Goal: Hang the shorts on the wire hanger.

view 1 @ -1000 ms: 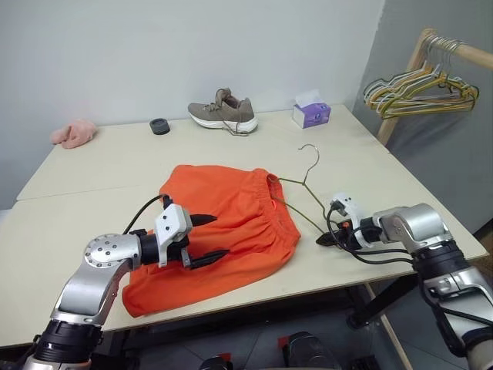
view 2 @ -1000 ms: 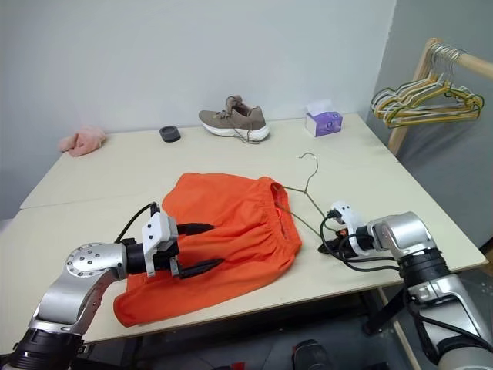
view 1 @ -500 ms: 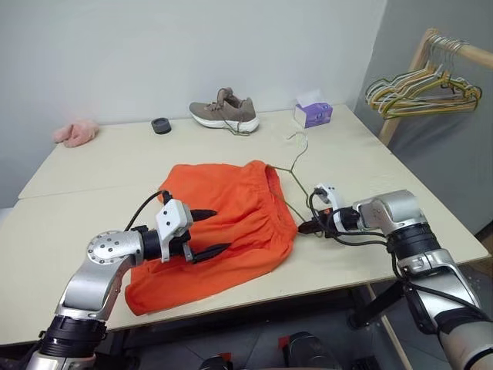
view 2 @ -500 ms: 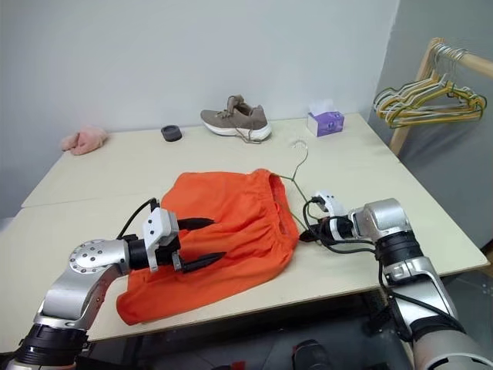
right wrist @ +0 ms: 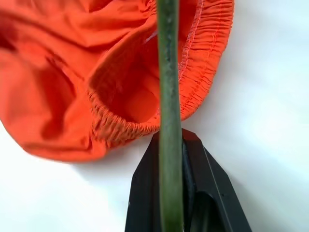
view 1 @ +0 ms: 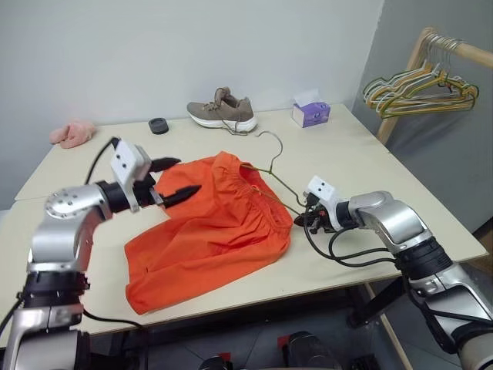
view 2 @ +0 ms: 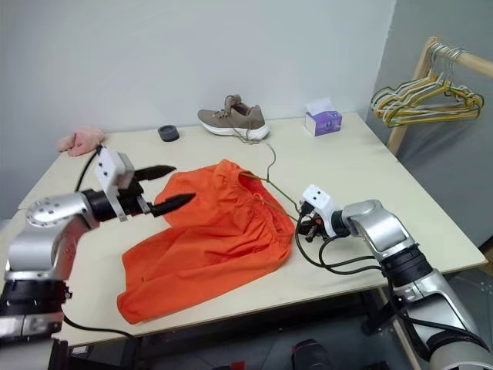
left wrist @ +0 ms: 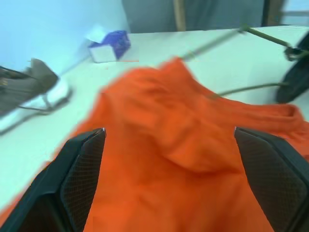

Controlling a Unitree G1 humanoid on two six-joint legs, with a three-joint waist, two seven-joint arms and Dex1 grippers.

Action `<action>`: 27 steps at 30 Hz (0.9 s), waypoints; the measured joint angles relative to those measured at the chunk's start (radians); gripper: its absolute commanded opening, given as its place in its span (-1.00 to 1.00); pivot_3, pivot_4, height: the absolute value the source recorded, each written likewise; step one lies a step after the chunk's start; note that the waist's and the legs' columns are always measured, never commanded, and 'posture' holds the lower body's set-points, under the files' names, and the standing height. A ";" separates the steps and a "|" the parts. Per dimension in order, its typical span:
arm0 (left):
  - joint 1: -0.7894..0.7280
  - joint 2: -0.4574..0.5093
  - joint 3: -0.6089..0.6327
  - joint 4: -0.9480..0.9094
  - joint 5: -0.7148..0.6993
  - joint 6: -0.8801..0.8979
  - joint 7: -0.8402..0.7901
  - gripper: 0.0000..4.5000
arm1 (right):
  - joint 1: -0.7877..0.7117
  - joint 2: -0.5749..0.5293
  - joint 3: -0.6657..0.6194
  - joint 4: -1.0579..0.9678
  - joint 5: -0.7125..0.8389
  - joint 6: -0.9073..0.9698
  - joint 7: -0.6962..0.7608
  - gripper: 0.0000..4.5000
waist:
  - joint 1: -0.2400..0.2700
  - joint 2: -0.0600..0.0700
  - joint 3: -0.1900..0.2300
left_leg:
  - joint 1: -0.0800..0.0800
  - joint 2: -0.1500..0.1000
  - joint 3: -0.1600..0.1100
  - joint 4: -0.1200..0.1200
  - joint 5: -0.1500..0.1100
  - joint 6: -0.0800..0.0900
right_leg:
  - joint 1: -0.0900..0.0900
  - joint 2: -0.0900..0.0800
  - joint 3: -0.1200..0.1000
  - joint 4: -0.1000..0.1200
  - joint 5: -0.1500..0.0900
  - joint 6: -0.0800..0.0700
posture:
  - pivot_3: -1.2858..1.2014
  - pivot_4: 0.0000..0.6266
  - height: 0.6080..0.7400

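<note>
Right claw (view 1: 303,218) grips the wire hanger (view 1: 271,171), partly inside the shorts (view 1: 216,223) (on the counter (view 1: 370,169)); left claw (view 1: 174,176) wide, empty; hanging unfinished.

A pale wooden table (view 1: 370,166) spans the middle of the frame. Along its far edge, from upper left to upper right: a small pink cloth (view 1: 72,132), a small black round object (view 1: 159,126), a brown sneaker (view 1: 223,112) with a white sole, and a purple tissue box (view 1: 310,113). At the upper right, a bunch of yellow and green hangers (view 1: 420,92) hangs from a wooden rack (view 1: 402,83).
</note>
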 measured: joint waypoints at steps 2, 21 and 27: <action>-0.068 0.019 -0.023 0.071 0.031 -0.049 -0.047 0.99 | 0.000 -0.011 0.020 -0.029 -0.027 -0.051 0.006 -1.00 | 0.002 0.000 0.000 | 0.000 0.000 0.000 0.000 0.000 0.000 | 0.000 0.000 0.000 0.000 0.000 0.000 | -0.15 -1.00 1.00; -0.301 -0.072 -0.289 0.479 0.292 -0.401 -0.255 0.91 | 0.016 -0.015 0.061 -0.144 -0.116 -0.157 0.029 -1.00 | -0.026 0.000 0.000 | 0.000 0.000 -0.002 0.000 0.000 0.000 | 0.000 -0.001 0.000 0.000 0.000 0.000 | -0.18 -1.00 1.00; -0.316 -0.088 -0.288 0.510 0.293 -0.418 -0.275 0.16 | 0.019 -0.018 0.061 -0.163 -0.135 -0.178 0.032 -1.00 | -0.039 0.000 0.000 | 0.000 0.001 -0.003 0.000 0.000 0.000 | 0.000 -0.003 0.000 0.000 0.000 0.001 | -0.19 -1.00 1.00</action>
